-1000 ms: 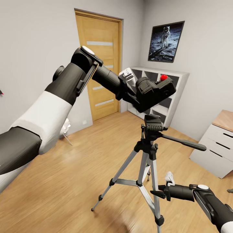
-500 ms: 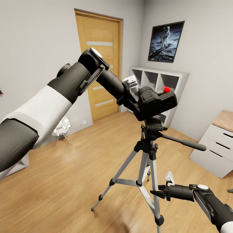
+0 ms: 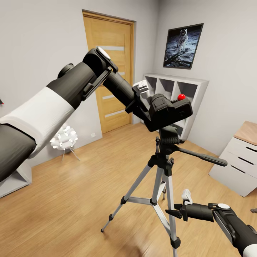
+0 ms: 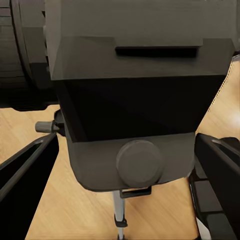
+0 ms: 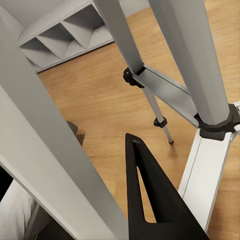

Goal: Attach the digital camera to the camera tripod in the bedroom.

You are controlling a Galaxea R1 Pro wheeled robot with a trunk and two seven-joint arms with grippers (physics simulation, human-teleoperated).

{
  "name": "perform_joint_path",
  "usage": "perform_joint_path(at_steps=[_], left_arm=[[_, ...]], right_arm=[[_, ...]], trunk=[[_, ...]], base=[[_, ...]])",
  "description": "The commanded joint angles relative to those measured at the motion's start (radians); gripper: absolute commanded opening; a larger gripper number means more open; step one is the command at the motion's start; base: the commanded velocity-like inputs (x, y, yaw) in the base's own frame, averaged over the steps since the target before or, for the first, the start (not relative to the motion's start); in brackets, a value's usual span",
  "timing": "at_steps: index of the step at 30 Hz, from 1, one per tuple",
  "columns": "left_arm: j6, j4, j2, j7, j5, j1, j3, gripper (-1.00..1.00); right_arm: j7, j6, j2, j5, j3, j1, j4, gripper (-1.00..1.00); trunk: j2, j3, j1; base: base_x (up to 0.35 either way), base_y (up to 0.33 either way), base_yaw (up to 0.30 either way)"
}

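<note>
A bedroom is shown, with a light wood plank floor (image 3: pixel 71 200) and pale grey walls (image 3: pixel 39 53). A wooden door (image 3: pixel 110 71) is set in the wall behind the tripod, and a white cube shelf (image 3: pixel 194 92) stands in the corner beside it. An astronaut poster (image 3: pixel 182 45) is hung above the shelf. A white drawer unit (image 3: pixel 239 160) with a wooden top is placed to the right of the tripod.

The camera tripod (image 3: pixel 162 178) is seen standing upright on the floor in the middle of the room, its three silver legs spread and its long black handle pointed toward the drawer unit. In the right wrist view the tripod (image 5: pixel 200 60) legs are seen very close.

The left arm (image 3: pixel 64 96) is stretched across from the left toward the tripod's top. The camera (image 3: pixel 167 110), black with a round red button (image 3: pixel 181 96) on top, is gripped by the left gripper (image 3: pixel 144 107) and held directly over the tripod's head, at or touching it; whether it is seated cannot be told. In the left wrist view the camera (image 4: pixel 135 100) is clamped between the two dark fingers (image 4: pixel 25 180), with the tripod's head just beneath it.

The right gripper (image 3: pixel 173 213) is held low beside a tripod leg, near the floor. One black finger (image 5: pixel 150 200) is seen in its wrist view; whether its fingers are apart or together cannot be told.

A small white spiky object (image 3: pixel 63 138) rests on the floor against the wall, left of the door.
</note>
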Motion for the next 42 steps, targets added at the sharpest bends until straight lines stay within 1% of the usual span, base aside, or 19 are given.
perform_joint_path(at_steps=[1, 6, 7, 8, 15, 19, 24, 30, 35, 36, 42], left_arm=[[0.01, 0.003, 0.0, -0.003, 0.004, -0.004, -0.003, -1.0], [0.01, 0.016, 0.0, -0.003, 0.005, -0.028, -0.013, -1.0], [0.01, 0.022, -0.001, -0.003, 0.005, -0.034, -0.019, -1.0], [0.01, 0.031, -0.002, -0.003, 0.008, -0.047, -0.037, -1.0], [0.009, 0.061, -0.01, -0.003, 0.044, -0.083, -0.076, -1.0], [0.009, 0.069, -0.012, -0.003, 0.047, -0.094, -0.086, -1.0], [0.009, 0.075, -0.013, -0.003, 0.05, -0.105, -0.108, -1.0], [0.009, 0.081, -0.013, -0.003, 0.072, -0.115, -0.122, -1.0], [0.008, 0.088, -0.014, -0.003, 0.085, -0.123, -0.154, -1.0], [0.007, 0.091, -0.017, -0.003, 0.092, -0.126, -0.165, -1.0], [0.007, 0.097, -0.02, -0.003, 0.097, -0.128, -0.187, -1.0]], right_arm=[[-0.003, 0.01, -0.001, -0.007, 0.006, 0.0, 0.002, -1.0], [-0.01, 0.01, 0.0, -0.007, 0.006, 0.0, 0.003, -1.0], [-0.01, 0.01, 0.0, -0.007, 0.006, 0.0, 0.002, -1.0], [-0.011, 0.01, 0.0, -0.007, 0.006, 0.0, 0.003, -1.0], [-0.012, 0.01, 0.005, -0.006, 0.006, -0.001, 0.003, -1.0], [-0.012, 0.01, 0.006, -0.006, 0.006, -0.001, 0.003, -1.0], [-0.013, 0.01, 0.007, -0.006, 0.006, -0.002, 0.003, -1.0], [-0.027, 0.01, 0.012, -0.006, 0.006, -0.002, 0.003, -1.0], [-0.031, 0.01, 0.013, -0.006, 0.006, -0.005, 0.004, -1.0], [-0.031, 0.01, 0.014, -0.006, 0.006, -0.006, 0.004, -1.0], [-0.032, 0.01, 0.014, -0.006, 0.006, -0.006, 0.004, -1.0]], trunk=[[-0.002, -0.002, 0.001], [-0.002, -0.002, 0.001], [-0.002, -0.002, 0.001], [-0.002, -0.002, 0.001], [-0.002, -0.002, 0.001], [-0.002, -0.002, 0.001], [-0.002, -0.002, 0.001], [-0.002, -0.002, 0.001], [-0.002, -0.002, 0.001], [-0.002, -0.002, 0.001], [-0.002, -0.002, 0.001]], base=[[0.0, 0.0, 0.0], [0.0, 0.0, 0.0], [0.0, 0.0, 0.0], [0.0, 0.0, 0.0], [0.0, 0.0, 0.0], [0.0, 0.0, 0.0], [0.0, 0.0, 0.0], [0.0, 0.0, 0.0], [0.0, 0.0, 0.0], [0.0, 0.0, 0.0], [0.0, 0.0, 0.0]])
